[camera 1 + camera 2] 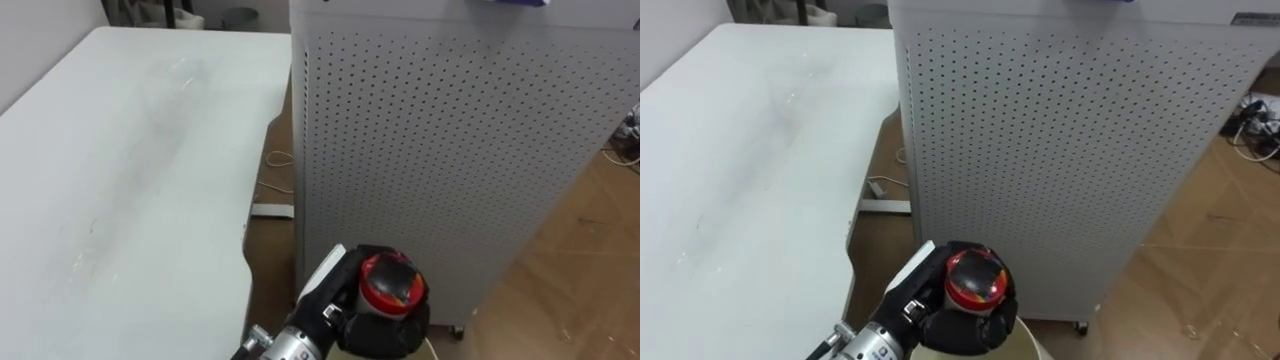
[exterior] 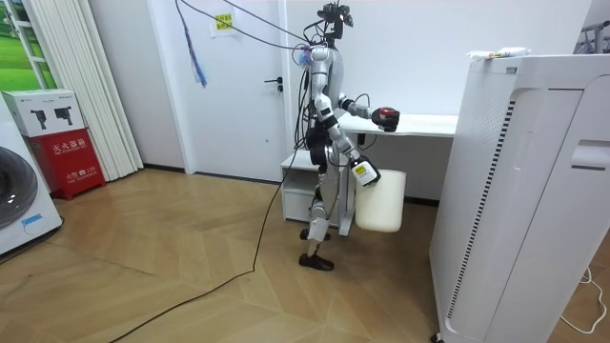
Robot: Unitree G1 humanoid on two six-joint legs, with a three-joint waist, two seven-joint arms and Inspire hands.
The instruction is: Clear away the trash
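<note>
My left hand (image 1: pixel 372 318) comes up from the bottom of the left eye view, its dark fingers curled round a round red piece of garbage (image 1: pixel 392 284) with black marks on top. It hangs just in front of the white perforated cabinet (image 1: pixel 460 150), to the right of the table edge. In the room view the same red piece (image 2: pixel 386 117) is held out at chest height. Directly below it a white bin (image 2: pixel 381 202) hangs off the floor at my right hand (image 2: pixel 361 172). I stand beside the table, facing the cabinet.
A wide white table (image 1: pixel 120 200) lies on my left. A pale cable (image 1: pixel 275 160) and a grey strip (image 1: pixel 272 211) lie on the wooden floor between the table and the cabinet. In the room view a red box (image 2: pixel 67 162) stands far off.
</note>
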